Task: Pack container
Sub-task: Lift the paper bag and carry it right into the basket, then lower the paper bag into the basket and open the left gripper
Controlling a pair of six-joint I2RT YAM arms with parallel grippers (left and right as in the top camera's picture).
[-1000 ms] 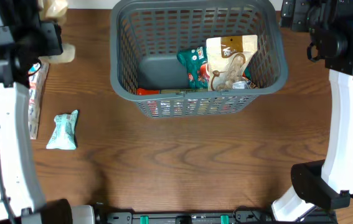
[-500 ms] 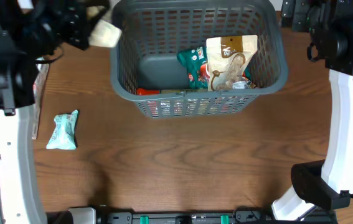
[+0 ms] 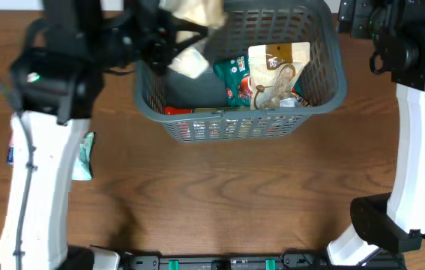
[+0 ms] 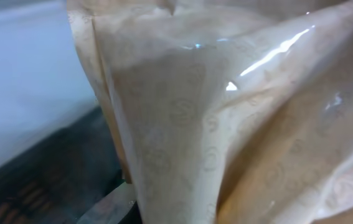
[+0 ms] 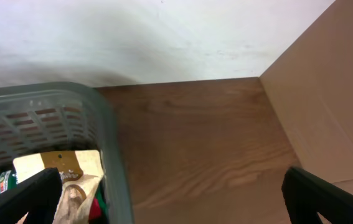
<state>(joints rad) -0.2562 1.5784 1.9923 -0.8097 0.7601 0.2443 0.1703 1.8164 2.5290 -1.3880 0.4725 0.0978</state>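
The dark grey container [image 3: 236, 120] stands at the table's far middle; its rim also shows in the right wrist view [image 5: 104, 134]. Inside lie a tan pouch [image 3: 278, 71], a green pack [image 3: 233, 79] and a red pack [image 3: 178, 110]. My left gripper [image 3: 172, 42] is shut on a cream pouch [image 3: 191, 63] and holds it over the container's left part. That pouch fills the left wrist view [image 4: 226, 124]. My right gripper [image 5: 176, 208] is open and empty, above the table just right of the container's far right corner.
A light teal snack pack [image 3: 85, 159] lies on the table at the left, partly under my left arm. A sliver of a blue and purple pack [image 3: 11, 150] shows at the left. A cardboard panel [image 5: 332, 106] stands right of the container.
My left arm has swung right with the cream pouch, from the table's far left to above the container's left part. The right arm has not moved.
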